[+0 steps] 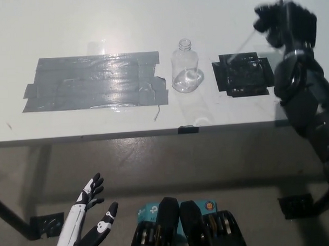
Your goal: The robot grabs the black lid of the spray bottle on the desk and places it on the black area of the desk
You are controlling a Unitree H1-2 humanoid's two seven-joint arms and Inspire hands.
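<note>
Above the black area [243, 74], right hand [286, 21], blurred, fingers' hold unclear, lid unseen, left hand [89, 214] spread, empty.

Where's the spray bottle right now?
In the head view, the clear bottle stands upright mid-desk, uncapped, between the grey tape patch on its left and the black area on its right.

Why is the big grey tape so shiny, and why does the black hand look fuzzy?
In the head view, overhead light glares off the wrinkled grey tape and the clear bottle. The right hand is smeared by motion blur, so its fingers cannot be made out. The white left hand looks sharp, resting low.
</note>
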